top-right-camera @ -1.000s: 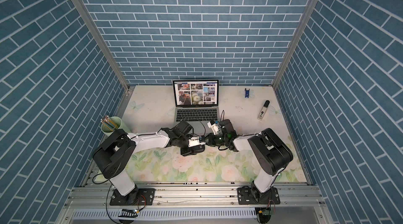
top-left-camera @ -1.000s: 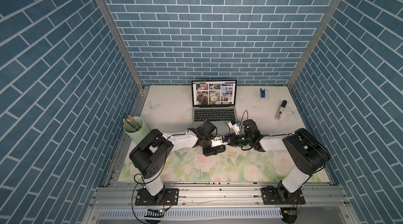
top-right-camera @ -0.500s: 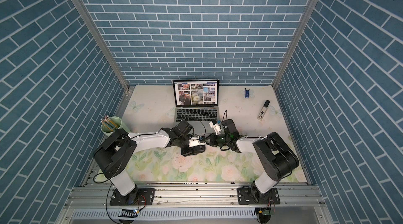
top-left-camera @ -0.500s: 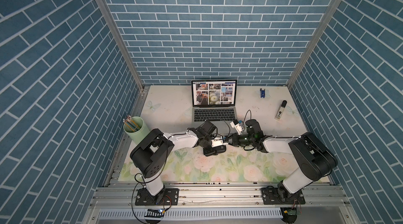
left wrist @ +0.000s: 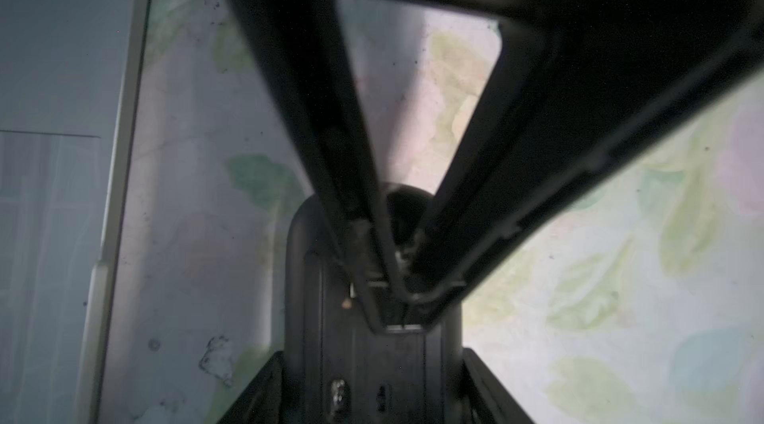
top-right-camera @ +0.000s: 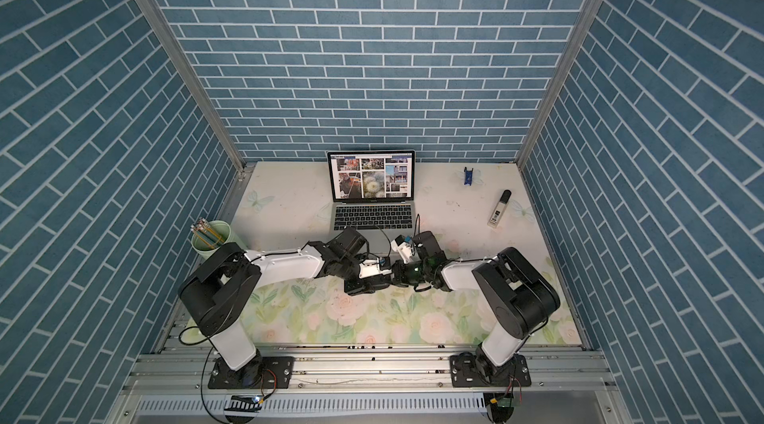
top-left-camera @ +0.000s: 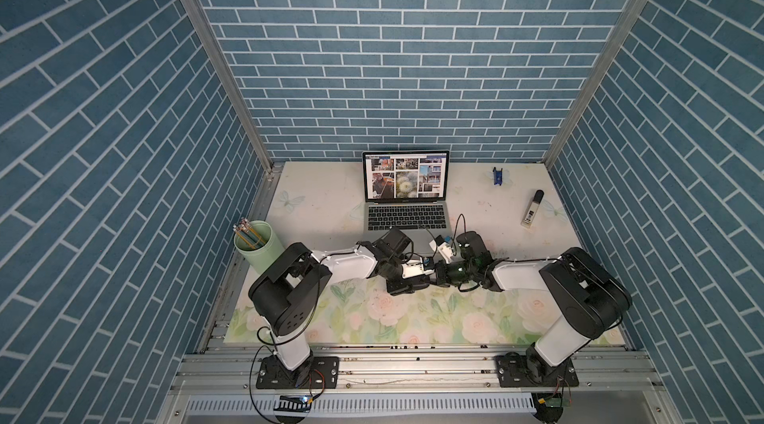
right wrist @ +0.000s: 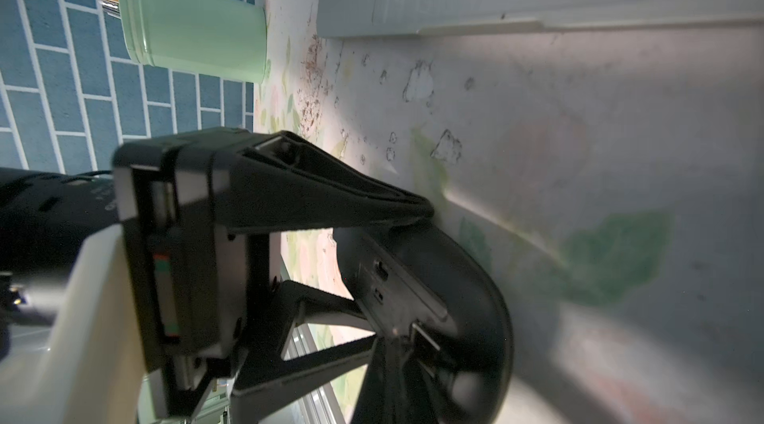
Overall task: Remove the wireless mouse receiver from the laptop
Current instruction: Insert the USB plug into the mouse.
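The laptop (top-left-camera: pixel 407 217) (top-right-camera: pixel 374 215) stands open at the back middle, its screen lit with photos. In front of it, my left gripper (top-left-camera: pixel 413 281) (left wrist: pixel 374 376) is shut on the black mouse (top-left-camera: pixel 407 286) (left wrist: pixel 372 360) (right wrist: pixel 434 269), which is turned on edge with its underside showing. My right gripper (top-left-camera: pixel 438 277) (right wrist: pixel 407 335) is shut, its tips pressed into a slot on that underside. A tiny metallic bit, the wireless mouse receiver (left wrist: pixel 403 254), is pinched between those tips. No stub shows on the laptop's sides.
A green cup of pencils (top-left-camera: pixel 258 246) (right wrist: pixel 194 25) stands at the left edge beside my left arm. A white stick with a black cap (top-left-camera: pixel 532 209) and a small blue object (top-left-camera: pixel 498 176) lie at the back right. The laptop's front edge (right wrist: pixel 496 25) is close behind both grippers.
My right arm's elbow swung slightly outward and came back; both grippers stay together at the mouse, with no change in grip.
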{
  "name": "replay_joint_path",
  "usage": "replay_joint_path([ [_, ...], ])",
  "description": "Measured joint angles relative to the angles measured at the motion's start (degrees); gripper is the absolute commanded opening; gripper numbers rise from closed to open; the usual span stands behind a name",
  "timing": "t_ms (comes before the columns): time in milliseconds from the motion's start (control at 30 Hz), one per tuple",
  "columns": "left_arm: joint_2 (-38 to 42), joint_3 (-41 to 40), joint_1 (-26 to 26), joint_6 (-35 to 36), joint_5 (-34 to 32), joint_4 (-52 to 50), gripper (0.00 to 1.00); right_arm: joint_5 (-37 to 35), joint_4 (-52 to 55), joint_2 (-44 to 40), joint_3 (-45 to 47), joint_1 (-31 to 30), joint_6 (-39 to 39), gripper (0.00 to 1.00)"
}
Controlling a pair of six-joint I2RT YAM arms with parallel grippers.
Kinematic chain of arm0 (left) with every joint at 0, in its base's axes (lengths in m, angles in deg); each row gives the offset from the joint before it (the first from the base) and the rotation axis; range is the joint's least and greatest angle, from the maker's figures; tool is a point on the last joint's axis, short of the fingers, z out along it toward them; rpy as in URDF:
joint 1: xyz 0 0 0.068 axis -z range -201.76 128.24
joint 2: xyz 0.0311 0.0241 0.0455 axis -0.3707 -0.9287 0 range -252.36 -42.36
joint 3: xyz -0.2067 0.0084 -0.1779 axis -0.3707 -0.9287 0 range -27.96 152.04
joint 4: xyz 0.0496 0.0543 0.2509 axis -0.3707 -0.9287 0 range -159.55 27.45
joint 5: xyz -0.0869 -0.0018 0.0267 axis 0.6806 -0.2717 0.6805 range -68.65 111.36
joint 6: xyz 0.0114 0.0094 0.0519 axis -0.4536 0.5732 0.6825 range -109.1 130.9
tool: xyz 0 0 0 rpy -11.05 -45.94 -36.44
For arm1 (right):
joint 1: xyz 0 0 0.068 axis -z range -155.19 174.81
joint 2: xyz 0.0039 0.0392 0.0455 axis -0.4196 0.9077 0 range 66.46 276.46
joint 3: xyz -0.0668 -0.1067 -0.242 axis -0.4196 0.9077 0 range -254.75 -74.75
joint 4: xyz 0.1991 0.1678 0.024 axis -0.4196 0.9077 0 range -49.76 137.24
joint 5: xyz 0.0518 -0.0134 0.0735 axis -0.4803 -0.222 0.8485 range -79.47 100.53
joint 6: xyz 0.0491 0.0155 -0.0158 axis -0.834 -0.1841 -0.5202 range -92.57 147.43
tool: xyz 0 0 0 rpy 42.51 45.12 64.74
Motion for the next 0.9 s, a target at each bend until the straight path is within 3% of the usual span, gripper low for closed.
replay_joint_path([
  [900, -0.07, 0.04, 0.02, 0.04, 0.0, 0.0, 0.48, -0.63, 2.64, 0.37, -1.14, 1.29, 2.54, 0.0],
])
